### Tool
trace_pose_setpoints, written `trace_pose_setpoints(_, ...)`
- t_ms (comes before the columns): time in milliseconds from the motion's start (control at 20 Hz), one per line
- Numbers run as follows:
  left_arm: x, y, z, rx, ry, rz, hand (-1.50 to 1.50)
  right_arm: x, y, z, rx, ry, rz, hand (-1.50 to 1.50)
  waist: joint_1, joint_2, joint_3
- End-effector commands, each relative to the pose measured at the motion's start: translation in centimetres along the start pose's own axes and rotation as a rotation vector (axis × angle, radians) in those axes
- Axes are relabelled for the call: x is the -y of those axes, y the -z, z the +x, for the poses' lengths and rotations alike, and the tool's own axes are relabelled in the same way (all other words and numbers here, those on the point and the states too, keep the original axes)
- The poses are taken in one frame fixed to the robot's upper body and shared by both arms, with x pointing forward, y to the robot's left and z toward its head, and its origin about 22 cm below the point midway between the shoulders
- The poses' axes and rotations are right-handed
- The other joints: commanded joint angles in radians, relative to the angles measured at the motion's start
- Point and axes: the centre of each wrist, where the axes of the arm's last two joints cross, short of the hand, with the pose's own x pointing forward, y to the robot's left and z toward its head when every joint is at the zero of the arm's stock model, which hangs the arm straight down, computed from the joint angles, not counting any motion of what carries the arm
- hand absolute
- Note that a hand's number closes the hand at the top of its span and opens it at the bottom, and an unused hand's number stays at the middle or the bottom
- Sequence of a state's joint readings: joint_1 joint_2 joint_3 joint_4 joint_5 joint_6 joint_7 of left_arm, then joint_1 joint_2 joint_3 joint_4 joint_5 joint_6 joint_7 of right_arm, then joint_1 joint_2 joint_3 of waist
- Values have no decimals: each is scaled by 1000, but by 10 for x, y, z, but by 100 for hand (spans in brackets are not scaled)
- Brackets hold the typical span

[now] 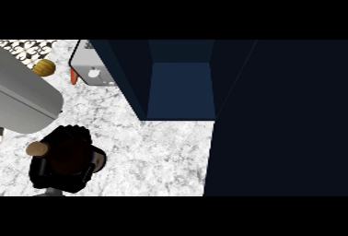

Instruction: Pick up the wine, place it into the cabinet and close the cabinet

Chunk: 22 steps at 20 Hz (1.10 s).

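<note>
Black left hand (66,159) curled round wine (41,148) | cabinet (180,87) open

Left hand (65,161) curled round wine (41,150) on counter (156,156). Open cabinet (180,87) behind-right of hand. Orange (45,67) and box (92,69) well behind it.

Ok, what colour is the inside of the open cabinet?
Dark blue, seen in the head view: the open cabinet's interior is lighter than its navy walls.
</note>
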<state>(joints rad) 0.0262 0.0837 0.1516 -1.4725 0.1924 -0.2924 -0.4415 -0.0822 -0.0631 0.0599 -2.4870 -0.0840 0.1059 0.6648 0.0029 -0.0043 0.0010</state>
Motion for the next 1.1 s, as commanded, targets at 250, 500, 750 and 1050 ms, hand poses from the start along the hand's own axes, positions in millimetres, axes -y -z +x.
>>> trace_pose_setpoints(250, 55, 34, 58, -8, -5, -68, 150, -6, -22, 21, 55, 51, 33, -150, -5, 1, -1)
trace_pose_setpoints(500, 108, 51, 66, -39, -46, -110, 150, -6, -19, 9, 53, 68, 33, -150, -12, 2, 0)
trace_pose_setpoints(750, 140, 58, 86, -15, -76, -144, 150, 0, -22, 15, 51, 69, 27, -150, -11, 2, 0)
trace_pose_setpoints(1050, 182, 71, 95, -31, -110, -142, 150, -2, -9, 9, 43, 42, 33, -150, -8, 3, -1)
